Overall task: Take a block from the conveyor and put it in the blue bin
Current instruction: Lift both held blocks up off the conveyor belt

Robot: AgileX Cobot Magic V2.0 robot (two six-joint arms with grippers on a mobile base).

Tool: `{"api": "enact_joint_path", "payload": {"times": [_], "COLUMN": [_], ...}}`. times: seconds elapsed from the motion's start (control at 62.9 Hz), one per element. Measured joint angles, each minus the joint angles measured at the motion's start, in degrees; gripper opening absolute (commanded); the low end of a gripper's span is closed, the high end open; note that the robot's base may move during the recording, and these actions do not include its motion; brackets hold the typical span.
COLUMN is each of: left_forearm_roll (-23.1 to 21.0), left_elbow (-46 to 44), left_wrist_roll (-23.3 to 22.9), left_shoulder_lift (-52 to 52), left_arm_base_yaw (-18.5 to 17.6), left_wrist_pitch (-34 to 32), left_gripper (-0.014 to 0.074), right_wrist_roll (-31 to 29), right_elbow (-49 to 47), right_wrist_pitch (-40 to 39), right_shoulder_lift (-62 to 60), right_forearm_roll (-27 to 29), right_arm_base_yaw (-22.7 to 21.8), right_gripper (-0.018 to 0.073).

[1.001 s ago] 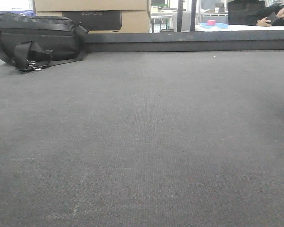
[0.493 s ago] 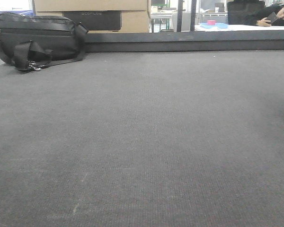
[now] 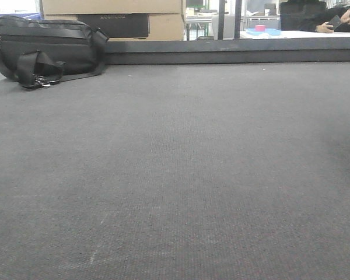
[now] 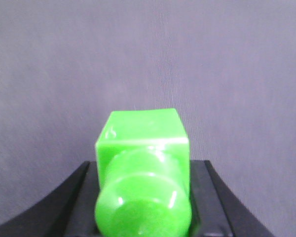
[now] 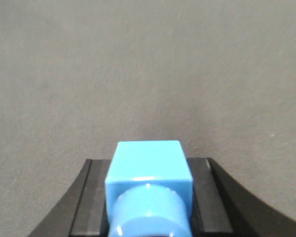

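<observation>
In the left wrist view a glossy green block [image 4: 142, 129] with a round knob facing the camera sits between black fingers [image 4: 73, 197]. My left gripper [image 4: 143, 170] is shut on it, above the grey woven conveyor [image 4: 148, 59]. The right wrist view shows a light blue block [image 5: 149, 160], also with a round knob, and my right gripper [image 5: 149, 197] is shut on it over the belt [image 5: 148, 64]. The front view shows the wide dark grey conveyor [image 3: 181, 169] with its dark raised rail [image 3: 233, 56] at the back. Neither gripper appears there. The blue bin is out of view.
A black bag [image 3: 44, 49] with straps lies on the belt at the back left. Cardboard boxes [image 3: 134, 17] stand behind the rail. A far white table at the back right carries a light blue tray [image 3: 263, 31] with a pink item; a person [image 3: 344, 17] leans there.
Nothing on the belt has moved. Only the person at the far back right has shifted slightly.
</observation>
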Motion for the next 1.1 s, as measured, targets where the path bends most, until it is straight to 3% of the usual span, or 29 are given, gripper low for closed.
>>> {"api": "enact_joint_path", "payload": {"times": [0.191, 0.366, 0.54, 0.89, 1.097], "left_forearm_roll": [-0.85, -1.23, -1.23, -1.01, -1.02], "left_elbow": [12.75, 20.37, 21.80, 21.80, 21.80], "left_wrist_roll": [0.46, 0.59, 0.70, 0.79, 0.79], "left_shoulder_lift": [-14.33, -25.26, -32.97, -39.46, -39.46], "left_arm_base_yaw": [0.00, 0.00, 0.00, -1.47, -5.68], "left_wrist_pitch": [-12.73, -20.95, -22.40, -22.51, -22.39], "left_gripper": [-0.0111, -0.0111, -0.0111, -0.0111, -0.0111], "right_wrist_roll": [0.00, 0.00, 0.00, 0.00, 0.00], "right_elbow": [11.58, 15.04, 15.16, 15.16, 15.16], "right_wrist_pitch": [-8.36, -14.22, -21.23, -15.77, -15.51], "right_shoulder_lift": [-10.79, -17.61, -22.25, -34.45, -36.97], "right_forearm_roll": [0.00, 0.00, 0.00, -2.79, -3.04], "right_arm_base_yaw": [0.00, 0.00, 0.00, 0.00, 0.00], "right_gripper": [-0.0162, -0.0162, -0.0162, -0.0162, -0.0162]}}
